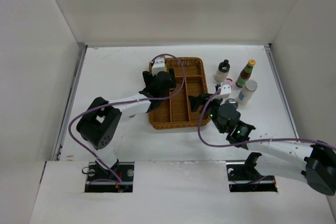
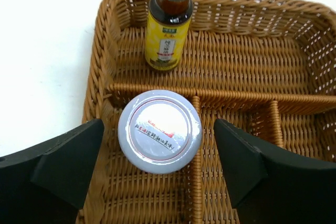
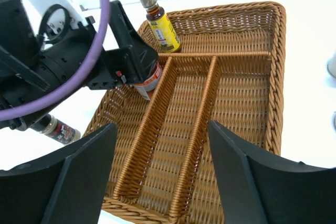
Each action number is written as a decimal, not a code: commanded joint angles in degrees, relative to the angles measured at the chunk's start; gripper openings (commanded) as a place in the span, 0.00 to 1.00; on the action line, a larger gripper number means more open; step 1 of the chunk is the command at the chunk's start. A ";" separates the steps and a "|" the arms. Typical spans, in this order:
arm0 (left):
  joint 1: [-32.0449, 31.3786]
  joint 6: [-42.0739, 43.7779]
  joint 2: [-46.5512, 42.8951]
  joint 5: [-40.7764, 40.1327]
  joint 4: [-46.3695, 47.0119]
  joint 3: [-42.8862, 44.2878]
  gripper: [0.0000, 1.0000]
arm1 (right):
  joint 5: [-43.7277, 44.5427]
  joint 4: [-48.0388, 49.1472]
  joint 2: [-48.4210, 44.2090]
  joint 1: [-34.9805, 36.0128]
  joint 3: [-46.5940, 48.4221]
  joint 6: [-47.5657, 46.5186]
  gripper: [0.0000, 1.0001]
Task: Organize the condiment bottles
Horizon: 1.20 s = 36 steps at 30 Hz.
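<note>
Left wrist: tray [image 2: 315, 40] holds jar [image 2: 159, 130] and bottle [image 2: 167, 35].

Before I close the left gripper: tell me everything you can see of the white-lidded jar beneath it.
The white-lidded jar stands upright in the wicker tray's outermost long compartment, close beside a divider. Its round lid is smooth and white, with a thin red ring and a strip of print. The right wrist view shows a red-and-white label on its side. The left gripper straddles it, open, with a gap on each side.
</note>
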 commanded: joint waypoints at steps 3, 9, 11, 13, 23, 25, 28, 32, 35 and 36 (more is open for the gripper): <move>-0.76 1.13 -12.73 -1.08 4.85 -3.24 0.91 | 0.28 1.83 -1.87 -0.80 -0.85 1.08 0.79; -0.06 -1.58 -29.25 -0.56 -4.79 -9.56 0.82 | 0.01 1.47 -1.52 -0.97 -0.76 1.35 0.78; 0.64 -3.77 -33.04 -0.90 -12.35 -10.80 0.68 | -0.07 1.47 -1.09 -0.97 -0.59 1.44 0.78; 2.57 -6.76 -36.91 -0.91 -21.56 -12.38 0.63 | -0.08 1.47 -0.91 -0.97 -0.59 1.44 0.79; 9.96 -11.78 -44.49 1.73 -33.92 -20.91 0.66 | -0.52 1.39 1.11 -0.80 0.20 1.44 0.79; 10.05 -11.78 -43.44 2.43 -32.95 -21.70 0.67 | -0.60 1.39 1.38 -0.80 0.38 1.35 0.79; 10.66 -11.70 -40.98 3.13 -31.19 -22.32 0.68 | -0.60 1.21 1.55 -0.80 0.55 1.26 0.79; 11.28 -11.70 -38.86 2.96 -29.96 -23.11 0.61 | -0.60 1.12 1.11 -0.80 0.47 1.09 0.79; 11.98 -11.78 -38.60 3.05 -29.96 -23.63 0.54 | -0.60 0.86 0.67 -0.80 0.38 1.26 0.79; 12.15 -11.78 -38.60 3.05 -29.96 -23.72 0.50 | -0.60 0.86 0.76 -0.80 0.38 1.35 0.79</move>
